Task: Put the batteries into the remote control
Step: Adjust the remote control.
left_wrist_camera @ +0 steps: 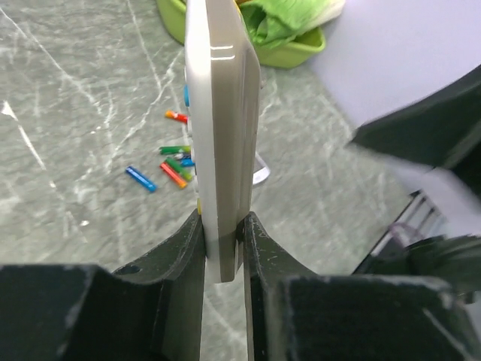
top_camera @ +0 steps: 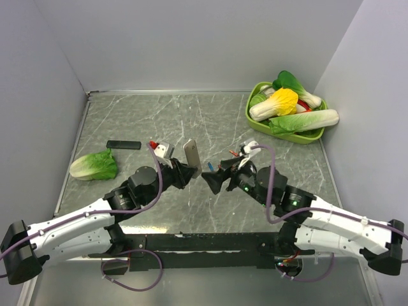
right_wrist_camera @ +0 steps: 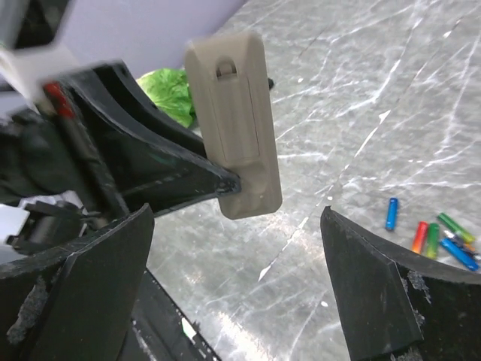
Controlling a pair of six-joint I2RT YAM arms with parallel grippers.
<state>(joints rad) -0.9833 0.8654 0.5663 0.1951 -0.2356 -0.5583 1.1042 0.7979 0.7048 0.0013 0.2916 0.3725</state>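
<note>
My left gripper (left_wrist_camera: 223, 226) is shut on the lower end of the remote control (left_wrist_camera: 222, 128) and holds it upright on edge above the table; it also shows in the top view (top_camera: 191, 155). In the right wrist view its grey-beige back (right_wrist_camera: 233, 128) faces me with the cover closed. My right gripper (right_wrist_camera: 239, 226) is open and empty, its jaws wide apart just in front of the remote's lower end. Several batteries (left_wrist_camera: 173, 162) in green, red, orange and blue lie loose on the table beyond the remote, and show in the right wrist view (right_wrist_camera: 430, 237) at the right.
A green basket (top_camera: 315, 135) of toy vegetables stands at the back right. A lettuce leaf (top_camera: 94, 166) and a flat black bar (top_camera: 123, 145) lie at the left. One blue battery (top_camera: 210, 167) lies between the grippers. Grey walls close three sides.
</note>
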